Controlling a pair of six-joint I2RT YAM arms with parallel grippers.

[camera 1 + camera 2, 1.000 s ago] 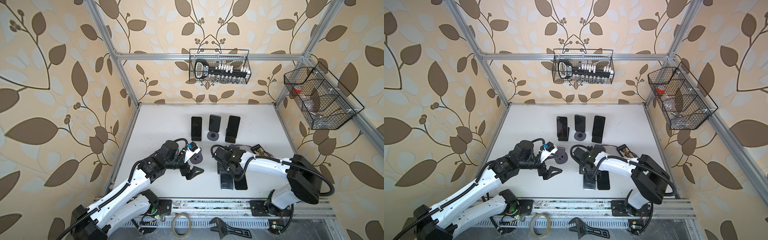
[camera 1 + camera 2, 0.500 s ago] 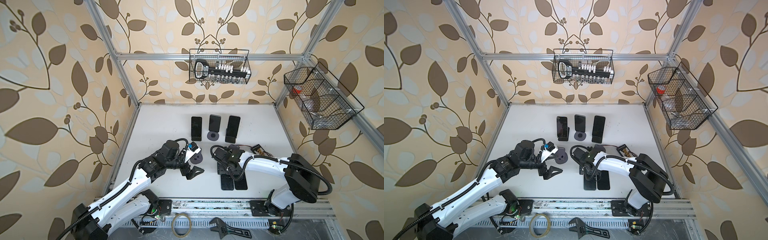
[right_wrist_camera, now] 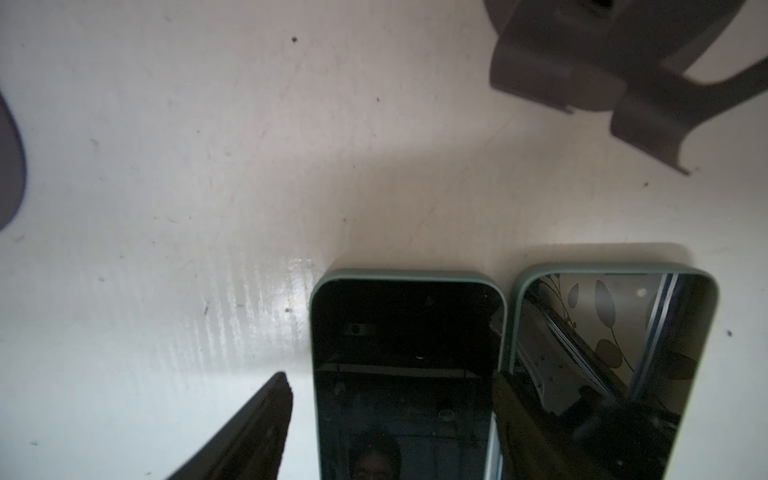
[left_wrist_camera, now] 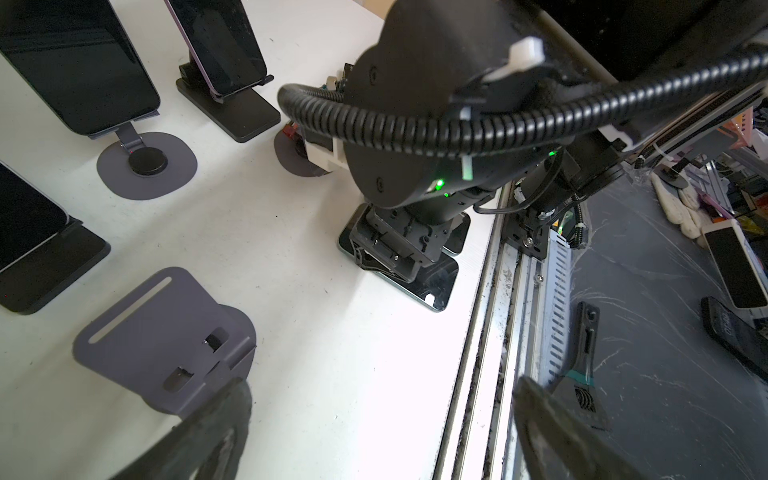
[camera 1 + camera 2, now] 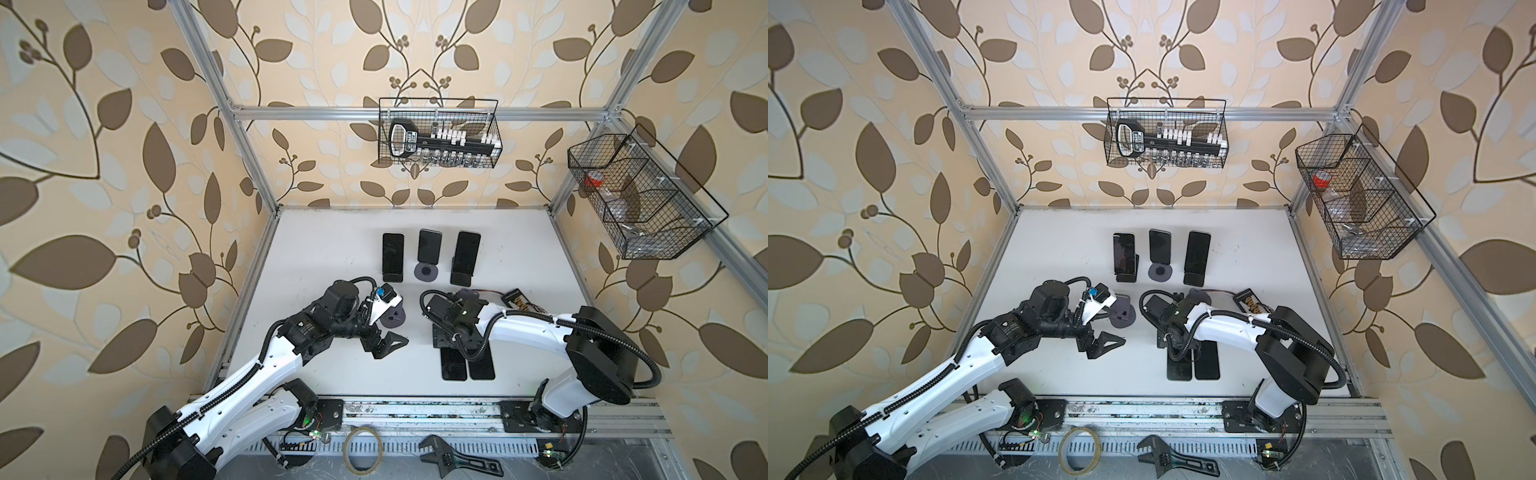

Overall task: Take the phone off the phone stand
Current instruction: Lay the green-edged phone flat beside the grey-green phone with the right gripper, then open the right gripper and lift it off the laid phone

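Three dark phones [image 5: 393, 255] [image 5: 429, 249] [image 5: 468, 251] lean on phone stands [image 5: 460, 277] in a row at the back of the white table [image 5: 332, 257]. Two green-cased phones lie flat side by side near the front [image 5: 454, 365] [image 5: 481, 365]. My right gripper [image 5: 455, 341] [image 3: 390, 376] points down over one flat phone [image 3: 407, 332], open, a finger [image 3: 257, 419] standing clear of its edge. My left gripper [image 5: 386, 343] [image 4: 382, 415] hangs open and empty beside an empty grey stand [image 5: 395, 319] [image 4: 166, 332].
A second empty grey stand [image 5: 468, 293] sits behind the right arm. A small black-and-gold box [image 5: 521, 301] lies at the right. Wire baskets hang on the back wall [image 5: 438, 133] and right wall [image 5: 640, 195]. A tape ring [image 5: 362, 449] and wrench [image 5: 453, 457] lie beyond the front rail.
The right gripper's jaws have spread a little around the flat phone. The left arm has stayed where it was.
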